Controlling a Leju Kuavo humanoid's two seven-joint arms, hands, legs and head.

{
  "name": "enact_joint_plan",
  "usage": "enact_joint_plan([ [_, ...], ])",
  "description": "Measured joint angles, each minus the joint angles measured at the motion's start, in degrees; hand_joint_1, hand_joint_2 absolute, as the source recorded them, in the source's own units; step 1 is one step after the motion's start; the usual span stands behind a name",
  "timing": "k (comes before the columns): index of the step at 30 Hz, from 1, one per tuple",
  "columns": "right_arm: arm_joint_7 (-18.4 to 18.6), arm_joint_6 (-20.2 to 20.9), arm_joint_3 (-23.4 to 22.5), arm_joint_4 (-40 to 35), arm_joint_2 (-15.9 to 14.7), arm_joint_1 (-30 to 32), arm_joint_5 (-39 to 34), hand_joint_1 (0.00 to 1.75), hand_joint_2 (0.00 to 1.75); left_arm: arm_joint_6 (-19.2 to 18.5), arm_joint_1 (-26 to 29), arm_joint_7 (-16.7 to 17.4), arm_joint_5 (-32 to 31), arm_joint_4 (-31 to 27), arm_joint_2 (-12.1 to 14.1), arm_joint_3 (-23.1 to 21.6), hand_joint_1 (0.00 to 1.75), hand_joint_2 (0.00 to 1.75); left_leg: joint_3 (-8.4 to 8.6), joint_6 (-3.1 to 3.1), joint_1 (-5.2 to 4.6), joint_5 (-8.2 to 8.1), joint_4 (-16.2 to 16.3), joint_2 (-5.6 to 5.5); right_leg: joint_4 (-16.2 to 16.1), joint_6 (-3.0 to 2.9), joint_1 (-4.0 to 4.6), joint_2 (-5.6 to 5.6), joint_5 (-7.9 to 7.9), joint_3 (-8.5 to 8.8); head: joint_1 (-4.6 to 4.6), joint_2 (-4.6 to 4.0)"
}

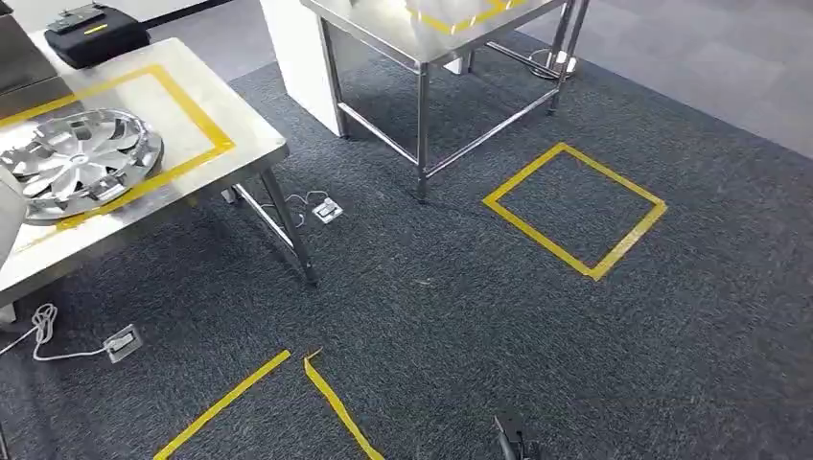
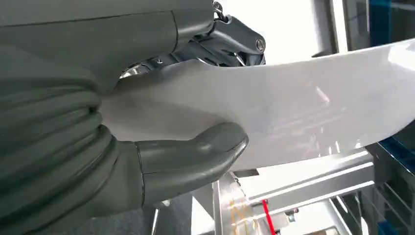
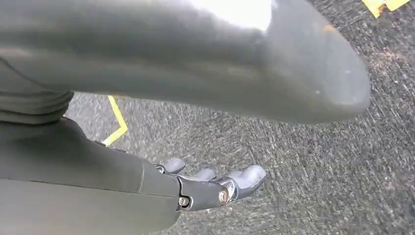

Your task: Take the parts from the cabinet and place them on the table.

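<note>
My left hand (image 2: 122,147) grips a white curved panel (image 2: 303,103), with the thumb (image 2: 195,156) pressed on one face and the fingers (image 2: 235,39) on the other. A steel table (image 1: 240,144) stands at the left of the head view. A silver wheel-cover part (image 1: 81,158) lies on it inside a yellow tape frame. A white edge (image 1: 8,225) shows at the far left, over the table's near side. My right hand (image 3: 205,188) hangs above the dark carpet with its fingers apart and nothing in them.
A second steel table (image 1: 422,48) stands ahead, with a yellow tape square (image 1: 575,206) on the carpet to its right. Floor sockets (image 1: 123,342) (image 1: 328,211) with cables lie by the left table's legs. A black case (image 1: 96,34) sits at that table's back.
</note>
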Motion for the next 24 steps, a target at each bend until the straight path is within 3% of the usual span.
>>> enact_joint_plan([
  [1,0.0,0.02,0.0,0.0,-0.07,0.05,0.0,0.0,0.0,0.22,0.35,-0.07,0.24,0.13,0.44,0.0,1.75,1.75,-0.97,-0.05,0.0,-0.2,2.06,0.1,0.05,-0.07,0.05,-0.66,-0.06,0.0,-0.02,0.0],
  [2,0.0,0.09,0.0,0.0,-0.07,0.05,0.0,0.0,0.0,0.39,0.64,-0.15,0.46,0.15,0.81,0.02,1.75,1.75,-0.55,-0.02,0.0,0.83,1.25,0.16,0.09,-0.08,0.06,-1.24,-0.17,0.06,0.0,0.0],
  [3,-0.02,0.17,0.0,0.0,-0.07,0.02,0.02,0.0,0.0,0.5,0.82,-0.31,0.64,0.15,1.16,0.04,1.75,1.75,1.02,0.04,0.0,2.75,-1.75,0.37,0.13,-0.02,0.07,-1.82,-0.3,0.14,0.0,0.0],
  [4,-0.02,0.22,0.0,0.0,-0.07,-0.01,0.02,0.0,0.0,0.57,0.89,-0.46,0.9,0.13,1.67,0.09,1.75,1.75,3.7,0.17,-0.01,5.21,-6.78,0.89,0.16,0.09,0.07,-2.44,-0.45,0.33,0.0,0.0],
  [5,-0.04,0.35,0.0,0.0,-0.09,0.0,0.02,0.0,0.0,0.68,0.9,-0.57,1.16,0.04,2.28,0.2,1.75,1.75,6.79,0.45,-0.11,7.38,-12.4,2.68,0.18,0.32,0.14,-2.98,-0.69,0.61,0.0,0.0],
  [6,-0.04,0.35,0.0,0.0,-0.2,0.04,0.02,0.0,0.0,0.68,0.81,-0.66,1.25,0.04,2.47,0.37,1.75,1.75,7.59,0.74,-0.79,6.25,-14.29,4.81,0.18,0.55,0.41,-3.44,-0.81,0.73,-0.08,0.0],
  [7,-0.04,0.35,0.0,0.0,-0.22,0.01,0.06,0.0,0.0,0.7,0.84,-0.72,1.31,-0.02,2.62,0.52,1.75,1.75,7.76,1.62,-0.85,6.67,-14.66,3.93,0.39,0.94,0.72,-3.9,-1.03,0.7,-0.09,0.0],
  [10,-0.13,0.5,0.0,0.0,-0.39,-0.16,0.07,0.0,0.0,1.03,1.69,-0.81,1.62,-0.13,3.67,0.66,1.75,1.75,7.29,2.61,-0.88,6.81,-14.48,1.85,0.04,1.68,0.81,-5.67,-1.12,1.12,-0.09,0.0],
  [11,-0.22,0.5,0.0,0.0,-0.48,-0.26,0.05,0.0,0.0,1.16,1.82,-0.83,1.62,-0.28,3.89,0.66,1.75,1.75,7.48,3.07,-0.37,7.1,-14.84,1.36,0.36,2.26,0.6,-4.94,-1.56,0.93,-0.04,0.0],
  [12,-0.35,0.52,0.0,0.0,-0.48,-0.28,0.02,0.0,0.0,1.27,1.74,-1.01,1.66,-0.46,4.02,0.72,1.75,1.75,7.45,3.26,-0.29,7.14,-14.84,0.94,1.72,2.61,0.4,-1.8,-2.5,0.47,0.05,0.0],
  [13,-0.39,0.52,0.0,0.0,-0.48,-0.28,0.02,0.0,0.0,1.31,1.66,-0.96,1.66,-0.46,4.07,0.74,1.75,1.75,7.4,3.62,-0.23,7.19,-14.83,0.49,5.14,2.75,0.34,0.07,-4.56,-1.06,0.2,0.0],
  [15,-0.55,0.52,0.0,0.0,-0.63,-0.08,0.0,0.0,0.0,1.33,2.03,-0.96,1.68,-0.46,3.96,0.72,1.75,1.75,7.25,3.81,-0.26,7.14,-14.77,-0.72,14.52,2.91,0.38,1.0,-8.64,-5.69,0.39,0.0],
  [16,-0.55,0.52,0.0,0.0,-0.66,0.03,0.0,0.0,0.0,1.35,2.24,-0.96,1.69,-0.41,3.98,0.72,1.75,1.75,7.18,3.82,-0.3,7.15,-14.69,-1.39,17.58,2.87,0.42,1.01,-9.24,-7.35,0.42,0.0],
  [17,-0.55,0.52,0.0,0.0,-0.68,0.13,-0.02,0.0,0.0,1.35,2.37,-0.96,1.71,-0.41,3.98,0.72,1.75,1.75,7.16,3.82,-0.29,7.16,-14.6,-2.02,17.76,2.78,0.42,1.03,-8.47,-7.61,0.44,0.0],
  [18,-0.55,0.52,0.0,0.0,-0.7,0.16,-0.04,0.0,0.0,1.48,2.42,-0.96,1.82,-0.41,3.98,0.72,1.75,1.75,7.16,3.79,-0.29,7.17,-14.55,-2.67,15.5,2.61,0.41,1.11,-6.6,-6.72,0.63,0.0],
  [19,-0.55,0.5,0.0,0.0,-0.76,0.11,-0.2,0.0,0.0,1.75,2.38,-0.92,2.08,-0.41,3.98,0.72,1.75,1.75,7.17,3.69,-0.28,7.22,-14.45,-3.35,11.04,2.37,0.38,1.4,-3.93,-4.68,0.79,0.0],
  [20,-0.59,0.46,0.0,0.0,-0.79,0.08,-0.31,0.0,0.0,1.9,2.18,-0.9,2.32,-0.41,3.96,0.66,1.75,1.75,7.17,3.57,-0.27,7.25,-14.39,-3.98,5.59,2.07,0.37,2.45,-1.23,-2.11,0.85,0.0],
  [21,-0.68,0.39,0.0,0.0,-0.87,0.07,-0.42,0.0,0.0,2.12,1.88,-0.76,2.38,-0.37,3.87,0.57,1.75,1.75,7.09,3.39,-0.21,7.3,-14.33,-4.51,1.33,1.69,0.32,4.56,-0.42,-0.31,0.9,0.0],
  [22,-0.78,0.37,0.0,0.0,-0.98,0.1,-0.52,0.0,0.0,2.43,1.41,-0.79,2.41,-0.28,3.72,0.5,1.75,1.75,6.71,2.88,-0.51,7.34,-14.14,-5.17,0.5,1.79,0.2,5.77,-0.92,0.14,0.77,0.0],
  [24,-0.79,0.35,0.0,0.0,-0.98,0.0,-0.55,0.0,0.0,2.99,1.19,-0.76,2.36,-0.22,3.48,0.35,1.75,1.75,6.47,2.1,-0.16,7.74,-14.51,-6.16,0.54,1.72,0.53,4.44,-0.83,-0.04,0.92,0.0],
])
